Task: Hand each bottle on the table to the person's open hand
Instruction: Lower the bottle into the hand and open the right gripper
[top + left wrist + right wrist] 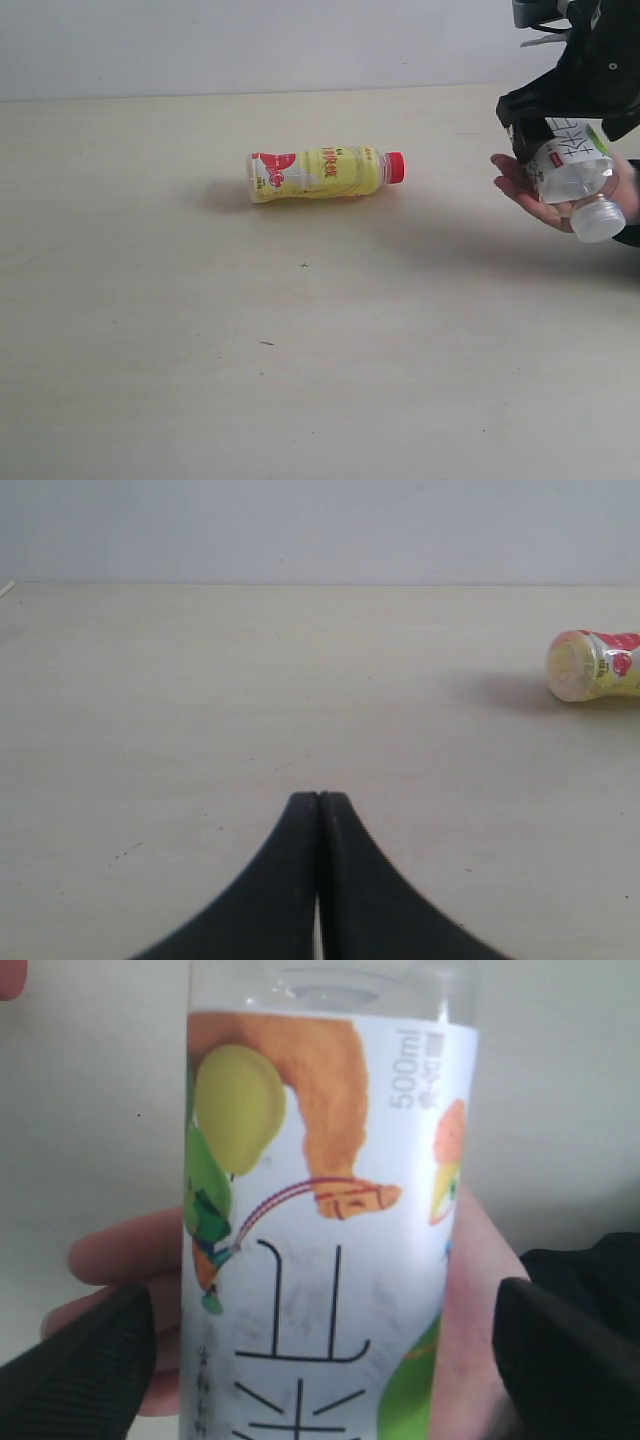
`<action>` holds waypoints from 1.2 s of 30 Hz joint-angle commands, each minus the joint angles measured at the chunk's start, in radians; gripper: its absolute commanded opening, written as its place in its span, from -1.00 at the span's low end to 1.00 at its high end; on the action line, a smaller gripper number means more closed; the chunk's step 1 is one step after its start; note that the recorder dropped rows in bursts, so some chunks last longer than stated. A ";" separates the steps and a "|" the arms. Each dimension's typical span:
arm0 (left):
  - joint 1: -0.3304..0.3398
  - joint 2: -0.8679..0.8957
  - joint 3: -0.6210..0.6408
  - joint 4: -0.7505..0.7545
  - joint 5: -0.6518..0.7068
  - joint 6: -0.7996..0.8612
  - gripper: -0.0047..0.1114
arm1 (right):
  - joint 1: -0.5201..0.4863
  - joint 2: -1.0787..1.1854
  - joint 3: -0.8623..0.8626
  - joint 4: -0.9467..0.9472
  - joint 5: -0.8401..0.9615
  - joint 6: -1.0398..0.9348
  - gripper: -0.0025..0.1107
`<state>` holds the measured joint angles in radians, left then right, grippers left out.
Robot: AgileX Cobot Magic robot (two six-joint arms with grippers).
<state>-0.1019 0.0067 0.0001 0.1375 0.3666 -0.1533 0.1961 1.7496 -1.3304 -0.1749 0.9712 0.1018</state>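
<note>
A yellow bottle (320, 172) with a red cap lies on its side on the table (150, 330); the left wrist view shows its base end (595, 666). A white-capped bottle (572, 168) with a white and green label (330, 1260) rests cap-down in the person's open hand (515, 182). My right gripper (560, 128) (325, 1350) straddles this bottle and is open, with a gap between each finger and the label. My left gripper (319, 800) is shut on nothing, well above bare table, well away from the yellow bottle.
The person's fingers (120, 1255) and palm (470, 1300) lie behind the bottle, close to my right fingers (95, 1360). A pale wall (250, 40) stands behind the table's far edge.
</note>
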 commanded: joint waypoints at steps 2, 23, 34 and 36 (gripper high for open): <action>0.002 -0.007 0.000 -0.001 -0.007 -0.004 -0.92 | 0.001 0.000 0.000 -0.009 0.000 0.000 0.68; 0.002 -0.007 0.000 -0.001 -0.007 -0.004 -0.92 | 0.001 -0.120 -0.003 0.018 -0.020 -0.057 0.69; 0.002 -0.007 0.000 -0.001 -0.007 -0.004 -0.92 | 0.001 -0.200 -0.003 0.270 -0.024 -0.231 0.69; 0.002 -0.007 0.000 -0.001 -0.007 -0.004 -0.92 | 0.001 -0.215 -0.003 0.284 -0.025 -0.240 0.69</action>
<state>-0.1019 0.0067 0.0001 0.1375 0.3666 -0.1533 0.1961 1.5632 -1.3304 0.0645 0.9583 -0.0995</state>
